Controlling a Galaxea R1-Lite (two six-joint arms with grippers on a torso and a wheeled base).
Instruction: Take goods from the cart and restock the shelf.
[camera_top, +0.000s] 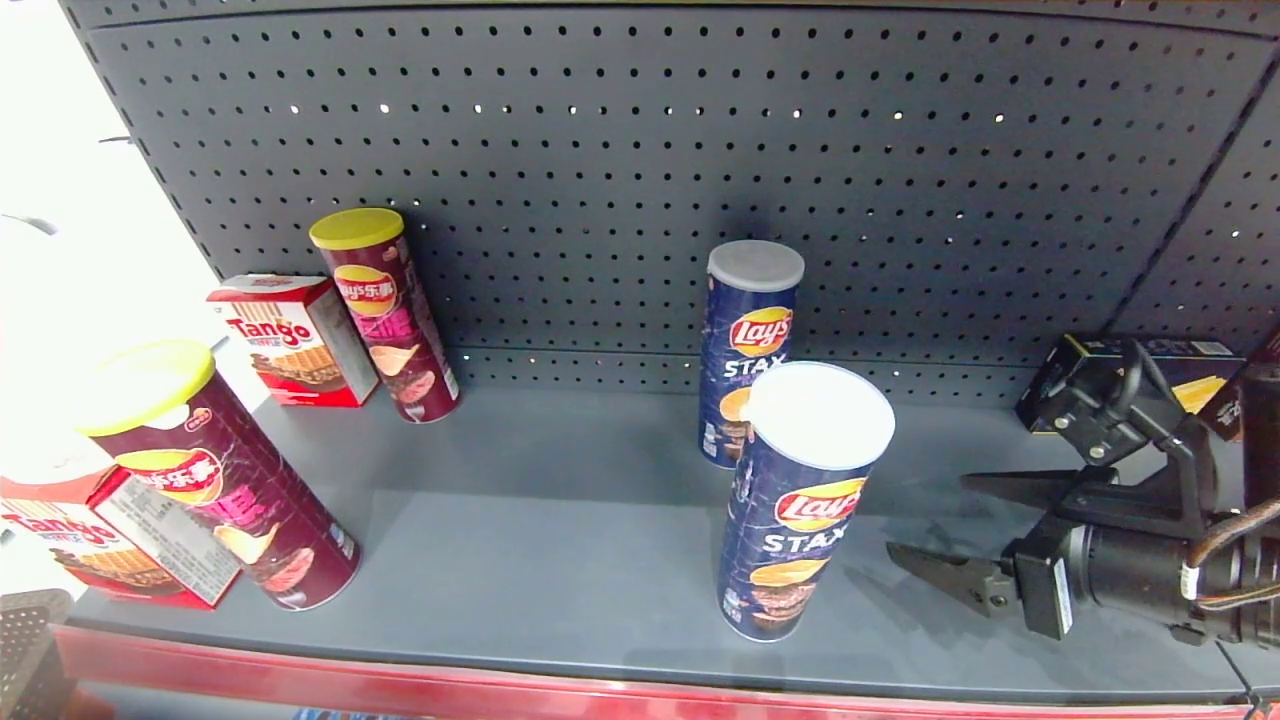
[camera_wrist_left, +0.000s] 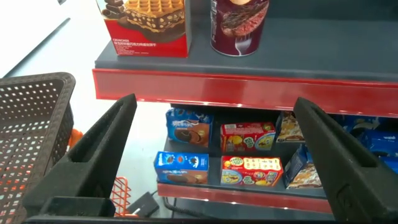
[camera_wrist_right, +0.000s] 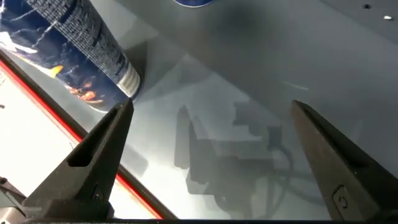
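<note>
Grey shelf deck (camera_top: 560, 540), red-edged at the front and backed by a perforated panel (camera_top: 600, 150), formed the work surface. We took 12 o'clock as toward that panel, as the head view showed it.

End effectors:
- We found the right gripper (camera_top: 927, 514) (camera_wrist_right: 211, 104) over the deck at about 4 o'clock. Its fingers were spread wide, with nothing between them and nothing touched. The front blue can (camera_top: 800, 500) (camera_wrist_right: 74, 50) stood at its 9 o'clock, near but apart.
- We found the left gripper (camera_wrist_left: 214, 101) lower than the deck's red edge, its fingers also wide apart and holding nothing.

Count of goods on the deck:
- Blue cans: two, both upright. The front blue can stood at 5 o'clock. The rear blue can (camera_top: 748, 350) stood at its 11 o'clock, nearer the panel.
- Maroon cans with yellow lids: two. The rear maroon can (camera_top: 385, 315) stood at 10 o'clock, the front maroon can (camera_top: 220, 480) (camera_wrist_left: 239, 28) at 8 o'clock.
- Red wafer boxes: two. The rear red box (camera_top: 295, 340) and the front red box (camera_top: 110, 545) (camera_wrist_left: 146, 28) each stood just beside a maroon can, on its 9 o'clock side.
- Dark box (camera_top: 1210, 380): one, at 2 o'clock by the panel, partly hidden by the arm.

We noted a black mesh basket (camera_top: 30, 640) (camera_wrist_left: 31, 124) off the deck's 8 o'clock corner. Small packets (camera_wrist_left: 247, 137) filled the lower tiers. Several were cut off, so we could not count them.
</note>
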